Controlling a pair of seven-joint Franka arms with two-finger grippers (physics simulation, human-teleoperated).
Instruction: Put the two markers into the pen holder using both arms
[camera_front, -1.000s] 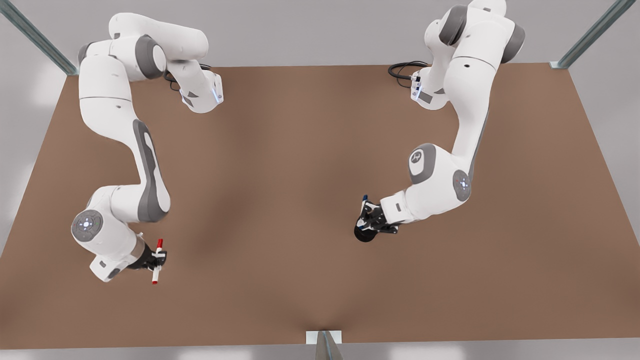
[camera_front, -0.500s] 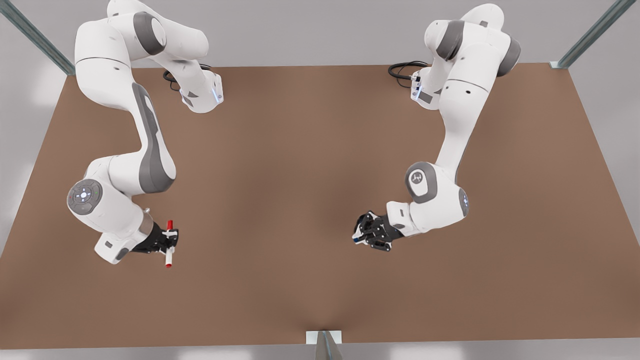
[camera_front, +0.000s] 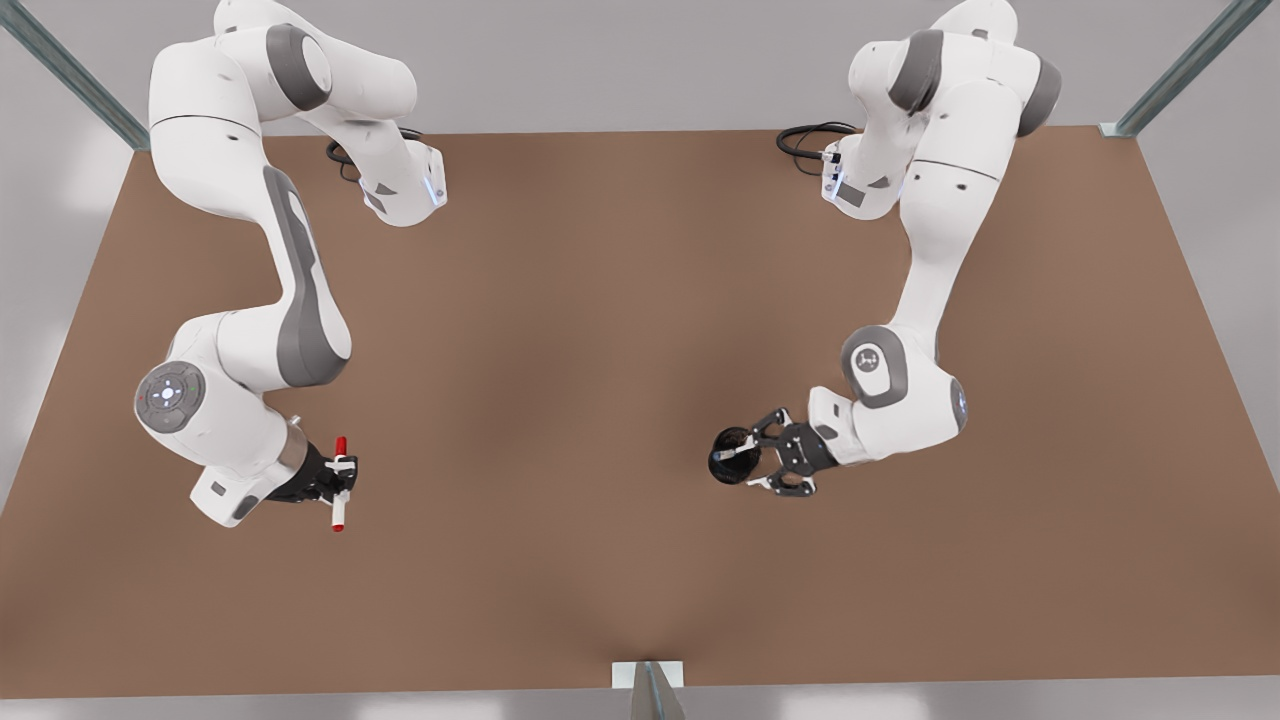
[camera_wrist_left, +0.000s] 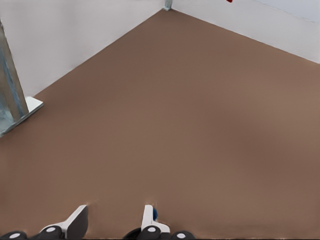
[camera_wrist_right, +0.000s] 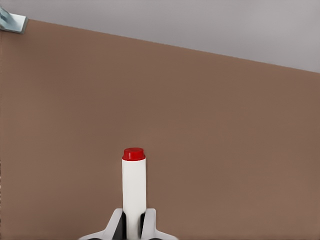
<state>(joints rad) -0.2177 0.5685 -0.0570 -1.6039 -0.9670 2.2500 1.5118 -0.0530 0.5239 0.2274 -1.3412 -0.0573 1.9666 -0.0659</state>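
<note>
1. The right pincer (camera_front: 338, 487), at the front view's left, far from the holder (camera_front: 730, 456), grips the red marker (camera_front: 339, 484) at mid-barrel, fingers clenched on it.
2. In the right wrist view the red marker (camera_wrist_right: 133, 187) stands out from between the two fingers (camera_wrist_right: 115, 225), its red end pointing away over the bare counter (camera_wrist_right: 225, 150).
3. The left pincer (camera_front: 762, 453) sits just beside the holder, on the side toward the front view's right, its fingers spread apart and gripping nothing.
4. The blue marker (camera_front: 735, 453) rests inside the holder, tilted, its white barrel crossing the opening.
5. In the left wrist view the left pincer's two fingers (camera_wrist_left: 75, 222) stand apart over the counter (camera_wrist_left: 190, 115), with a speck of blue beside one fingertip.
6. The holder stands upright on the brown counter (camera_front: 560, 330), nearer its front edge than the arm bases.
</note>
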